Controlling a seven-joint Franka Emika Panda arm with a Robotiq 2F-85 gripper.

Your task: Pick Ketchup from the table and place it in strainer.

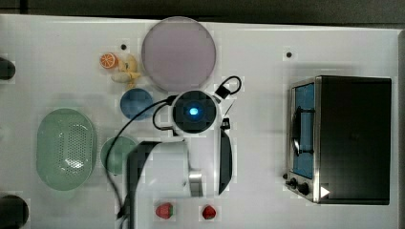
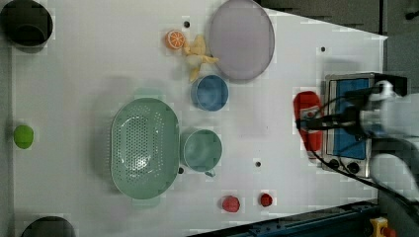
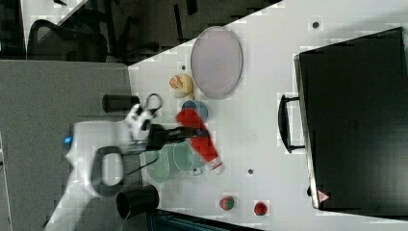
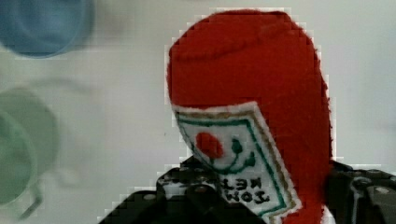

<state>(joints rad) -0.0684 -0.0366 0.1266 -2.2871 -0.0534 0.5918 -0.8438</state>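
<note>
Ketchup (image 4: 261,93) clamped between the fingers (image 4: 261,205), hanging long; a swing could slip it free before the strainer (image 2: 144,148).

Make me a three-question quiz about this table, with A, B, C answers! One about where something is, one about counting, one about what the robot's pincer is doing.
1. Where is the strainer?
A. Inside the oven
B. Beside the green cup
C. On the purple plate

2. How many strawberries lie on the table?
A. Two
B. Five
C. None

3. What is the pincer doing?
A. Hanging open over nothing
B. Squeezing the blue cup
C. Gripping the ketchup

Answers:
1 B: the left view shows the pale green strainer right next to the green cup.
2 A: two strawberries sit near the table edge.
3 C: the wrist view shows the red bottle clamped between the fingers.
</note>
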